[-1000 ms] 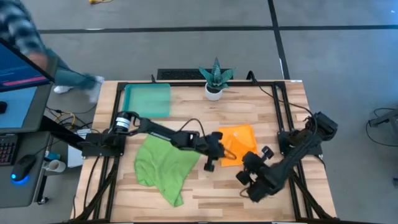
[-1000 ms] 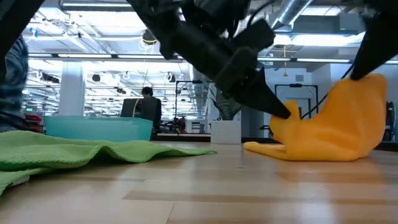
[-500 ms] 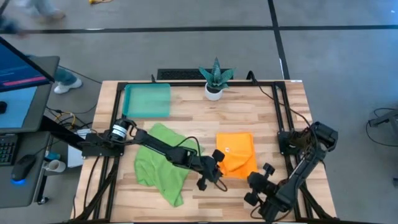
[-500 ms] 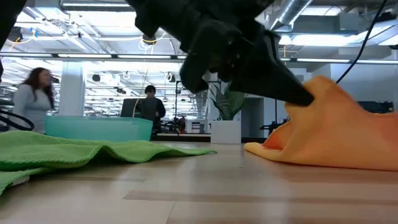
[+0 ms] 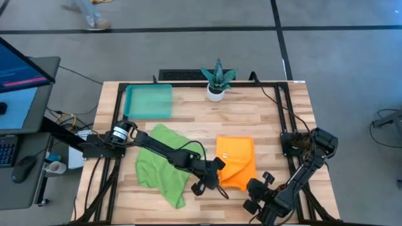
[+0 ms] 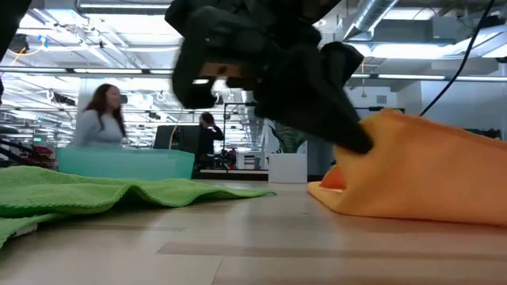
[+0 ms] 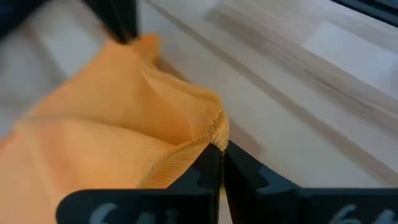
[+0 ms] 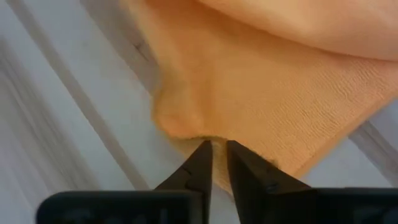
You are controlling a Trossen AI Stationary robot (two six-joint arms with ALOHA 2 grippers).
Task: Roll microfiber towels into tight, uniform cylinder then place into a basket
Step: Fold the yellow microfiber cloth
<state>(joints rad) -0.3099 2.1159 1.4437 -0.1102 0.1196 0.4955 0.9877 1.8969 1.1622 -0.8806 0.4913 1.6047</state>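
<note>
The orange towel [image 5: 237, 162] lies on the wooden table [image 5: 264, 119], right of centre and toward the near edge. From above it reads as a rough upright rectangle, doubled over, with its lower edge slanting down toward the right. In the low view it [image 6: 420, 178] rises in a soft hump, with a folded lip at its left end showing a darker layer underneath. Its surface is a fine, fuzzy weave, and a stitched hem runs along the edge.

The left gripper [image 5: 212, 182] sits at the towel's lower left corner. In the left wrist view its fingers [image 7: 208, 171] are clenched tight on the hemmed edge of the orange cloth, which lifts into a ridge above them.

The right gripper [image 5: 259, 194] is at the near edge of the table, just beside the towel's lower right corner. In the right wrist view its fingers [image 8: 200, 163] stand a narrow slit apart, tips right at the towel's edge; whether any cloth is pinched between them I cannot tell.

The green towel [image 5: 163, 164] lies crumpled and spread out to the left of the orange one, partly under the left arm, with one point trailing toward the near edge. The teal basket [image 5: 149, 102] sits at the far left corner of the table, well apart from the orange towel but close to the green one. A small potted plant [image 5: 217, 80] stands at the far edge.
</note>
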